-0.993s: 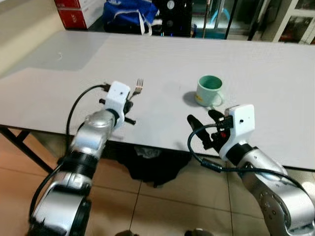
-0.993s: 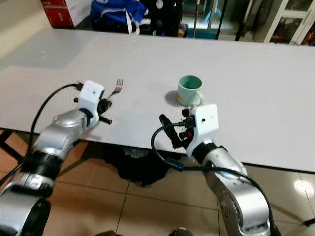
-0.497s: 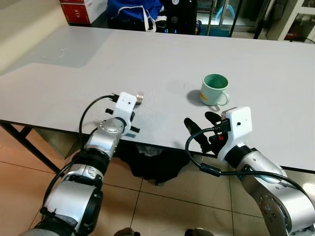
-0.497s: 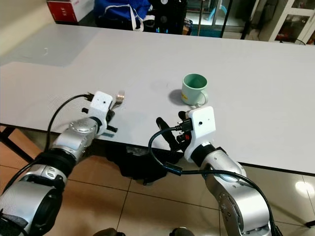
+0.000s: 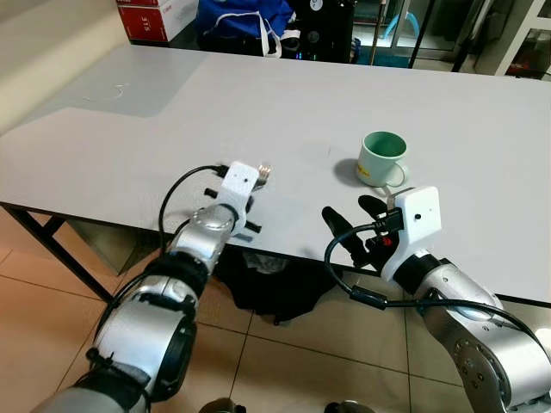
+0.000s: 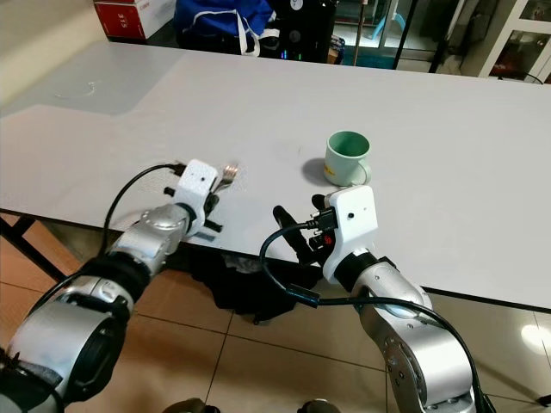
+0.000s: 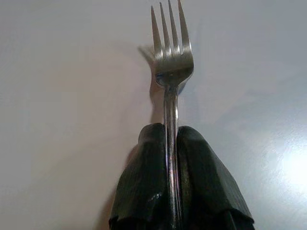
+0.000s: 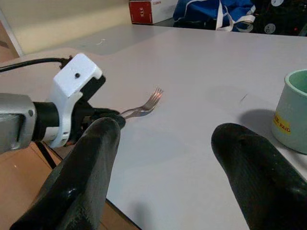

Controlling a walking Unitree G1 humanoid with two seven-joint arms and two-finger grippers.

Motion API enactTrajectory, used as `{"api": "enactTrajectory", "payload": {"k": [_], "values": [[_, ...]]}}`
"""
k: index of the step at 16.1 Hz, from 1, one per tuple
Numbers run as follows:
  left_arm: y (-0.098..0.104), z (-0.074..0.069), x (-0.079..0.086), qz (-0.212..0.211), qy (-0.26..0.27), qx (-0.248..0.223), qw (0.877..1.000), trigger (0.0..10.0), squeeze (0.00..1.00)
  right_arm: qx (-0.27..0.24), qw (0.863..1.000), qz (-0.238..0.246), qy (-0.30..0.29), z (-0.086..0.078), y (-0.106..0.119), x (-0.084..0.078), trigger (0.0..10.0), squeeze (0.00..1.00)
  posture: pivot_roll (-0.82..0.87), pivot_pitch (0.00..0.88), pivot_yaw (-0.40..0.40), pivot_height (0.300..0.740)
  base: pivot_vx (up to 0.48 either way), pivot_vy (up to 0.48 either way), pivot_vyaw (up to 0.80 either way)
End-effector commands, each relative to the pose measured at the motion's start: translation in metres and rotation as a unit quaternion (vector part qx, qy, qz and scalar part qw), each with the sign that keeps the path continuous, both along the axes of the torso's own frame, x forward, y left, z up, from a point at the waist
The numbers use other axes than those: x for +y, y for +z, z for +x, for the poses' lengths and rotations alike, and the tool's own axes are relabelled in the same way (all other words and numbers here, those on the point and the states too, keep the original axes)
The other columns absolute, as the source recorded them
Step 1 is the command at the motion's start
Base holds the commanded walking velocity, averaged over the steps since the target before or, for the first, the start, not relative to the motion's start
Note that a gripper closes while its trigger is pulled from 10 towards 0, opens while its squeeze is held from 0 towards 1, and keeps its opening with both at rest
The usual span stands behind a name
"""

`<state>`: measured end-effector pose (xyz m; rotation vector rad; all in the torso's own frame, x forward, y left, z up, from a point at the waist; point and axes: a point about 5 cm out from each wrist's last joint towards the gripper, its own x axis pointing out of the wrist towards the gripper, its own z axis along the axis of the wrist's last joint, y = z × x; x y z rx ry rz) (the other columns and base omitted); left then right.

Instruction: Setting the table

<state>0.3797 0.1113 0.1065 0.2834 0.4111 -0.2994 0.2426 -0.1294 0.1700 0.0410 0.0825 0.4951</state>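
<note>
A silver fork (image 7: 171,62) is pinched by its handle in my left gripper (image 7: 171,139), tines pointing away over the white table (image 5: 284,103). From above, the fork's tines (image 5: 263,172) stick out past the left wrist near the table's front edge. A mint-green mug (image 5: 380,158) stands upright to the right of it. My right gripper (image 5: 355,220) hovers open at the table's front edge, just in front of the mug, with nothing between its fingers. In the right wrist view the mug (image 8: 294,111) sits beyond one finger and the fork (image 8: 144,106) lies ahead.
At the far edge of the table stand a blue bag (image 5: 241,19) and a red-and-white box (image 5: 155,17). A dark cloth (image 5: 267,280) lies on the tiled floor under the table. A black table leg (image 5: 47,245) stands at the left.
The camera has shifted, so the table sits a little further right. My left gripper with the fork has come lower over the table. The right gripper holds about the same place.
</note>
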Motion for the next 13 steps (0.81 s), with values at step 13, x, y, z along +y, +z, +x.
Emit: {"api": "enactTrajectory", "payload": {"k": [13], "values": [[0.0062,0.0061,0.0009,0.010,0.031,-0.026,0.999,10.0,0.00,-0.012,1.000,0.003,0.012,-0.0005,0.0062,0.0025,10.0,0.00,-0.11,0.042,0.059,0.740,0.000,0.000,0.00]]}}
